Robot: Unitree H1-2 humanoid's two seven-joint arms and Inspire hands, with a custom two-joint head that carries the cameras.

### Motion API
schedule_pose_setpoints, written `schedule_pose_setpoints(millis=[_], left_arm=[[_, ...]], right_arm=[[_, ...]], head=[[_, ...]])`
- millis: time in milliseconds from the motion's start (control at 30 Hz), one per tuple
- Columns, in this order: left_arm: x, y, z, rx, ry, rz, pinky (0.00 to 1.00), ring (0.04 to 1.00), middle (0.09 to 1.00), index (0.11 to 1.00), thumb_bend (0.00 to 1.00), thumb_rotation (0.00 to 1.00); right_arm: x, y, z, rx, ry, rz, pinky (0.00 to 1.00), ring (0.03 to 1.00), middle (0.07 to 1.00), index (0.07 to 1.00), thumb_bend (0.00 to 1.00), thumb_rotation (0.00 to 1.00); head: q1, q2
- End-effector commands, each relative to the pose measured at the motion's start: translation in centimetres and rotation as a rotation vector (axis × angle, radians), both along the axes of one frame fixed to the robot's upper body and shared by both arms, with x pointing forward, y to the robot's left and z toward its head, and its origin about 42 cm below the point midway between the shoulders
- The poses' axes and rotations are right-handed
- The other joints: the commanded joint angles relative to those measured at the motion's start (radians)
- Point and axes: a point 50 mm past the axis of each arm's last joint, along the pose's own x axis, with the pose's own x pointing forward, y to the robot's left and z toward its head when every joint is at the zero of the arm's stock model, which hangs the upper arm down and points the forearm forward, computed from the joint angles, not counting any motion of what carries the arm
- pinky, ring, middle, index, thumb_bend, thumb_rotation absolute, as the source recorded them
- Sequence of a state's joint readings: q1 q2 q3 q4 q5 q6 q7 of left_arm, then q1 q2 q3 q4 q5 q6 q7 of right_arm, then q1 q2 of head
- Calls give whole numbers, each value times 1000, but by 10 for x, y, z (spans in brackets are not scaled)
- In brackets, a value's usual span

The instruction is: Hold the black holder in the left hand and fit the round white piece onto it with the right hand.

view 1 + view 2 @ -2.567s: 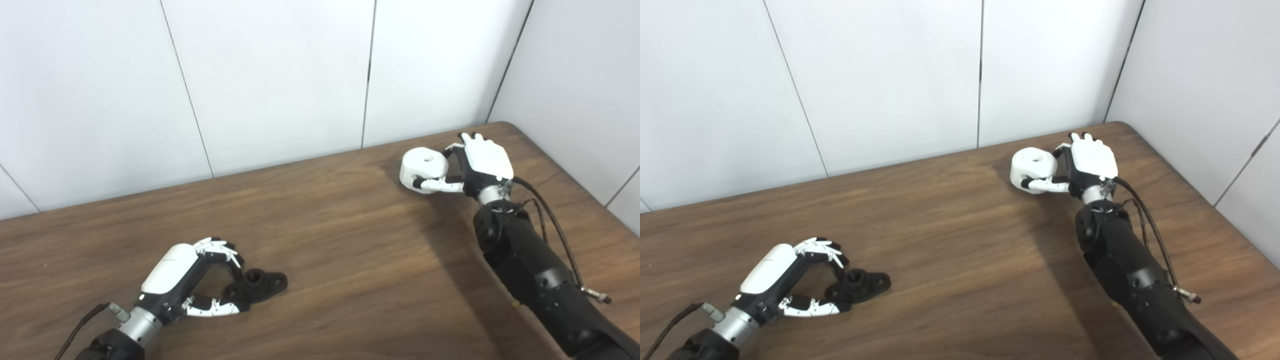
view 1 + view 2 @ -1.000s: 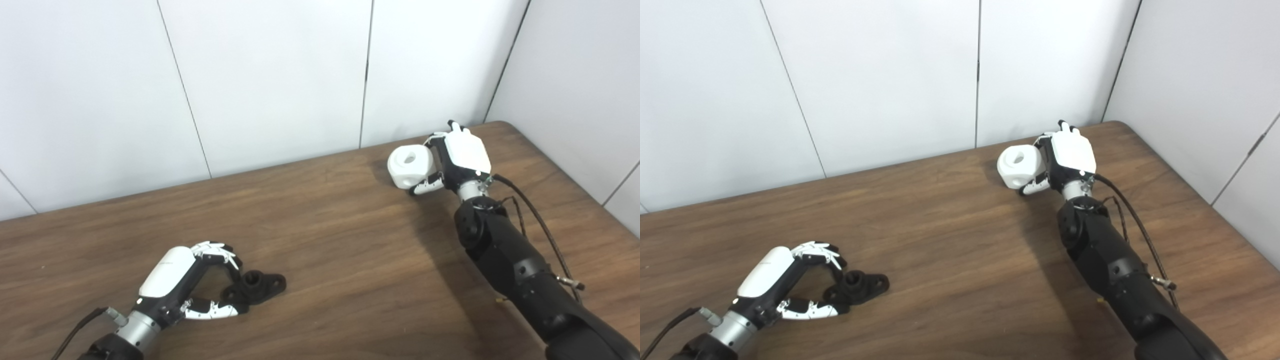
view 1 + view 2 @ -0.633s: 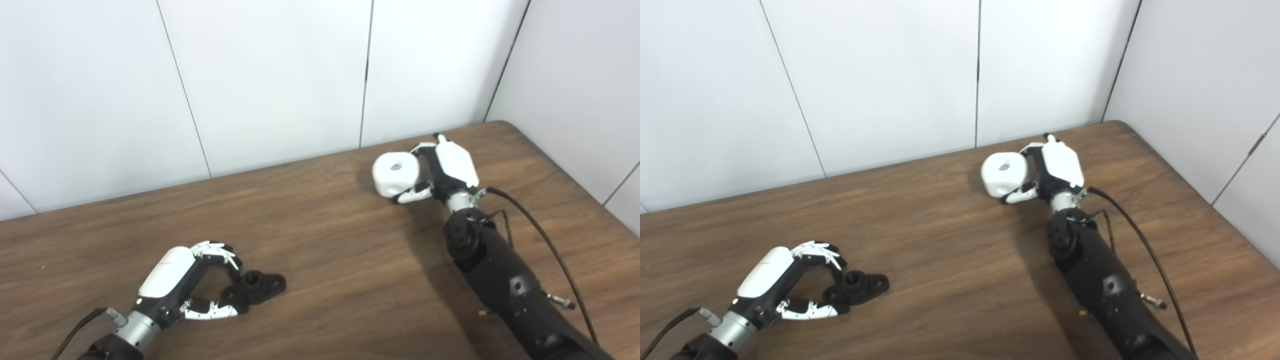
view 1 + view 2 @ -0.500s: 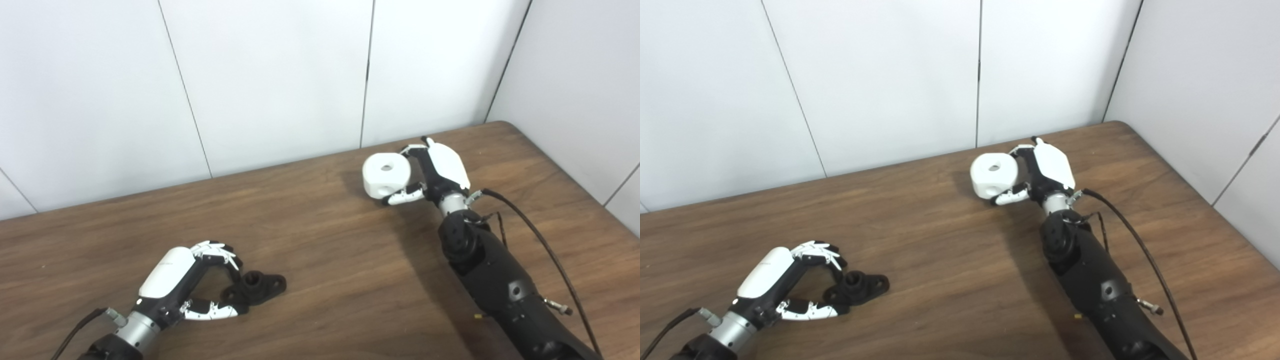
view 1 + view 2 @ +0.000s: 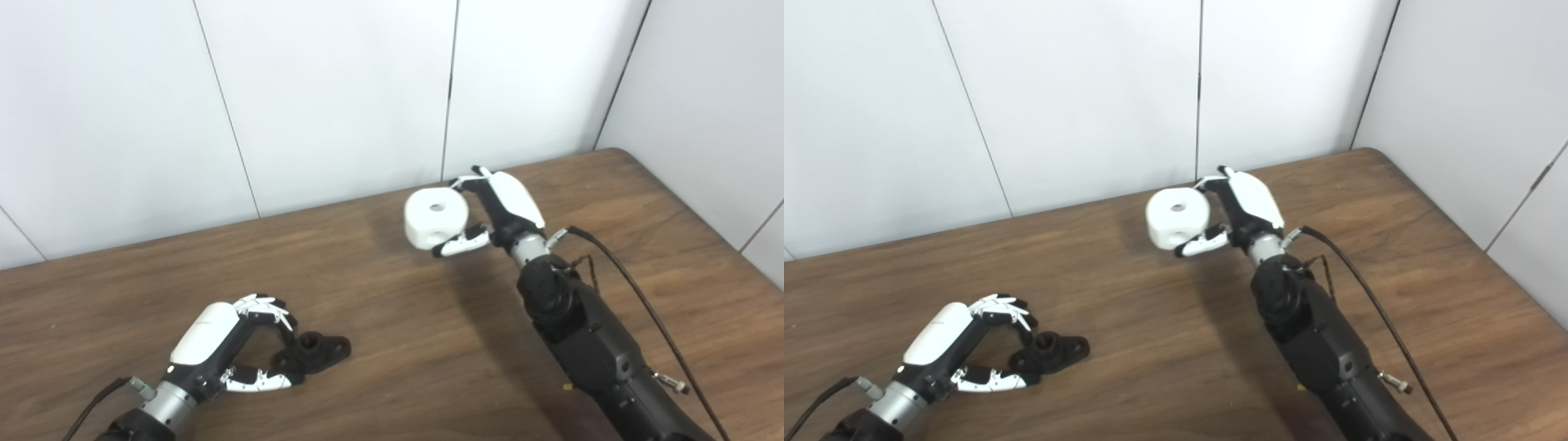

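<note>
One smooth white drum (image 5: 435, 217), apparently plastic.

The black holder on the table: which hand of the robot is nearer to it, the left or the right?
Left. The left hand has its fingers around the near end of the black holder on the table. The right hand is far off toward the back, raised and holding the round white piece.

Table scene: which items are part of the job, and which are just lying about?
Part of the job:
- black holder, on the table, left hand closed on its near end
- round white piece, held above the table in the right hand

Lying about:
- nothing loose; only the wooden table and the white wall panels behind it
</note>
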State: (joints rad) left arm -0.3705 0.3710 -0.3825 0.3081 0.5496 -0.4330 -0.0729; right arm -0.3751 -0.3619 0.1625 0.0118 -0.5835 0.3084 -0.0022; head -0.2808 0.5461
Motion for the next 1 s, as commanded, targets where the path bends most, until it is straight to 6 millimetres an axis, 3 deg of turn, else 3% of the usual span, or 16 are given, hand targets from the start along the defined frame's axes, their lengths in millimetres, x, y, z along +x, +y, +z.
schedule_pose_setpoints(millis=[0,433,967], left_arm=[[-4,2,-15,78,42,-7,898,823,672,482,522,49],[-5,-5,-16,91,44,-10,930,831,676,482,522,51],[-7,-12,-20,100,59,6,941,838,679,482,523,52]], right_arm=[[0,9,24,-27,-71,45,1000,969,804,484,522,153],[-15,60,34,19,-17,259,1000,985,819,484,521,154],[-32,109,54,102,0,416,1000,968,803,483,522,154]], head=[[4,3],[42,34],[102,38]])
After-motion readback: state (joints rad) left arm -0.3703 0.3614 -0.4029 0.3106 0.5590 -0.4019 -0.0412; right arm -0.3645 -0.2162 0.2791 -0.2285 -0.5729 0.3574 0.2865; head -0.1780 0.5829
